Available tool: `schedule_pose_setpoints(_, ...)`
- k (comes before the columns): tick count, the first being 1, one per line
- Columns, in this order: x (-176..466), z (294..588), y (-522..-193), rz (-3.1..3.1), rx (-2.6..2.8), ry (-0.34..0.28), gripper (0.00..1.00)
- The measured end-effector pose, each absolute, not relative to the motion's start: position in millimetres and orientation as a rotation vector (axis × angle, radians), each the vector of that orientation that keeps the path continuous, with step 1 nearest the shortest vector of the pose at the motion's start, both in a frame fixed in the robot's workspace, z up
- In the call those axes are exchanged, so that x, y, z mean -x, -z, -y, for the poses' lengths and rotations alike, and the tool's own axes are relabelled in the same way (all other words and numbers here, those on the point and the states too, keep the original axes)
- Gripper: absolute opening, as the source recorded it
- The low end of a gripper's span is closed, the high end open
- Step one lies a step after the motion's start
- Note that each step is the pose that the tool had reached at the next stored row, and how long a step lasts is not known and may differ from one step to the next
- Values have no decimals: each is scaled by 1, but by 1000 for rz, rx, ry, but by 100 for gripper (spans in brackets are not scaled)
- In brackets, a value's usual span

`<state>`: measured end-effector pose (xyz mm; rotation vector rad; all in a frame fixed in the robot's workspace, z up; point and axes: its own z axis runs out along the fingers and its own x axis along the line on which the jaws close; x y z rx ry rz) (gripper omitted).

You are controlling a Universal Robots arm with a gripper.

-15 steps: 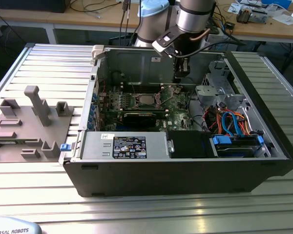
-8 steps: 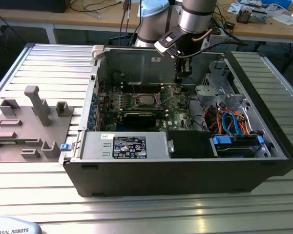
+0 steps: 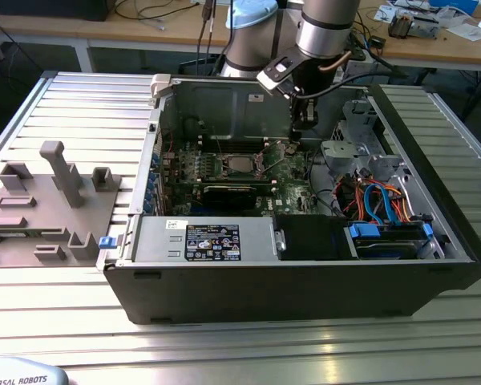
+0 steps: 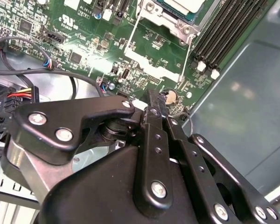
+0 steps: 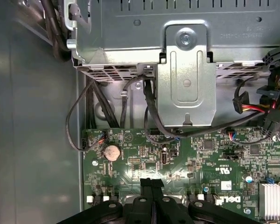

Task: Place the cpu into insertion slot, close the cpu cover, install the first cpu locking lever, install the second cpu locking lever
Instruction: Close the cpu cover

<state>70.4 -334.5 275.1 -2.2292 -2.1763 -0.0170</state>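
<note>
The cpu (image 3: 240, 164) lies flat in the socket in the middle of the green motherboard, silver-grey top up. In the second wrist view the cpu (image 4: 182, 4) sits inside a silvery frame, the cpu cover (image 4: 170, 21). Two thin wire locking levers (image 4: 132, 32) (image 4: 186, 58) stick out from the socket over the board. My gripper (image 3: 292, 147) hangs inside the case, on the exterior view's right of the socket and just above the board. Its black fingers meet with nothing seen between them in both wrist views, gripper (image 4: 151, 95) and gripper (image 5: 151, 183).
A coin cell (image 5: 112, 151) and memory slots (image 4: 224, 28) lie close to the fingertips. A metal drive cage (image 5: 186, 70) with cables rises beyond the board. The power supply (image 3: 200, 241) fills the left part of the case's front. A grey parts fixture (image 3: 48, 200) sits outside on the exterior view's left.
</note>
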Motion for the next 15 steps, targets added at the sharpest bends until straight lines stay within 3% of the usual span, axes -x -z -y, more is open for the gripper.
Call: schedule_pose_setpoints(15, -76, 335, -261, 2183, 2223, 17, 11)
